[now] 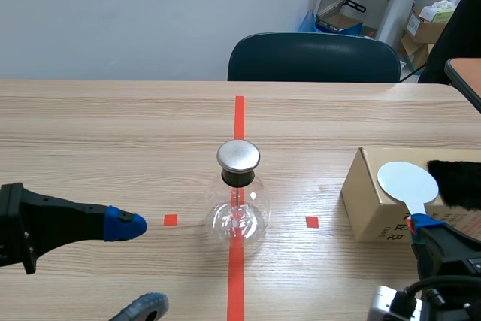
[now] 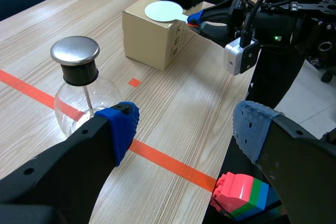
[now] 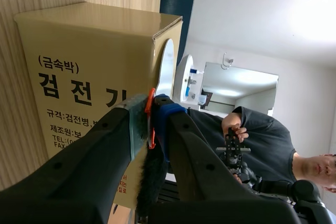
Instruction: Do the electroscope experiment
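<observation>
The electroscope, a round glass flask (image 1: 238, 204) with a metal cap (image 1: 238, 155), stands on the red tape line at mid-table. To its right a cardboard box (image 1: 372, 201) carries a white disc paddle (image 1: 406, 182) and a black fur pad (image 1: 458, 182). My right gripper (image 1: 421, 223) is at the box's near side, shut on the paddle's orange-red handle (image 3: 151, 116), with the disc (image 3: 167, 69) edge-on ahead of the fingers. My left gripper (image 2: 186, 129) is open with nothing between its fingers, left of and nearer than the flask (image 2: 84, 98).
A dark chair (image 1: 316, 58) stands behind the table's far edge. Coloured toy blocks (image 2: 241, 195) lie below the table's near edge. A person (image 3: 262, 145) is in the background of the right wrist view. Boxes and equipment stand at the back right.
</observation>
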You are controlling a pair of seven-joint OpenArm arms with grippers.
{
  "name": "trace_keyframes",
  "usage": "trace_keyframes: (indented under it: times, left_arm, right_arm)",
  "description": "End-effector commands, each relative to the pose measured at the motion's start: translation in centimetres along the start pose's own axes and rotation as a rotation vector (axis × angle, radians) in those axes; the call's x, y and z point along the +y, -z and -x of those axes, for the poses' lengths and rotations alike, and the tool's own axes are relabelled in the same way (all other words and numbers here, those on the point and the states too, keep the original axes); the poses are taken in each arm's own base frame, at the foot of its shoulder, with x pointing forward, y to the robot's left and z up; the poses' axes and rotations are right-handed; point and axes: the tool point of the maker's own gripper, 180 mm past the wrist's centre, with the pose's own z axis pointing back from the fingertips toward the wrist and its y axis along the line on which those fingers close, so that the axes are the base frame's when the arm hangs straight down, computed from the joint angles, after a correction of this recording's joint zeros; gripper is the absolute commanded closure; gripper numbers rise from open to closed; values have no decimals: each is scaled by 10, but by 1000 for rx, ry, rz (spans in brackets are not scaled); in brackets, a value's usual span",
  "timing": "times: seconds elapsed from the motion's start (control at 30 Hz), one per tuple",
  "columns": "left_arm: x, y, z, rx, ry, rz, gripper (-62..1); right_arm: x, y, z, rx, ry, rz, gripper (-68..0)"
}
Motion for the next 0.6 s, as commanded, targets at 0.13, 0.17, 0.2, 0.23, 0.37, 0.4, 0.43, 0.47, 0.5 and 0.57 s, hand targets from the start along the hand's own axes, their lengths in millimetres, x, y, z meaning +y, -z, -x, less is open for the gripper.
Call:
trace_keyframes:
  times: [0.13,0.17,0.2,0.23,0.37,0.4,0.43,0.47,0.5,0.57]
  left_arm:
    - [-2,1,-7,-31,-7,7,-405]
    - [-2,1,-7,-31,-7,7,-405]
    - [-2,1,-7,-31,-7,7,-405]
    - [-2,1,-7,-31,-7,7,-405]
    - [-2,1,-7,-31,-7,7,-405]
    - [-2,1,-7,-30,-7,7,-405]
    - [-2,1,-7,-30,-7,7,-405]
    - [-2,1,-7,-30,-7,7,-405]
    - [-2,1,-7,-30,-7,7,-405]
    - [-2,1,-7,-30,-7,7,-405]
  right_arm:
    - [-9,4,8,18,-16,33,-6]
    - [-9,4,8,18,-16,33,-6]
    - [-9,4,8,18,-16,33,-6]
    - [-9,4,8,18,-16,33,-6]
    - [-9,4,8,18,-16,33,-6]
    - [-9,4,8,18,-16,33,-6]
    - [-9,4,8,18,-16,33,-6]
    - [-9,4,8,18,-16,33,-6]
    - [-9,4,8,18,-16,33,-6]
    - [-9,4,8,18,-16,33,-6]
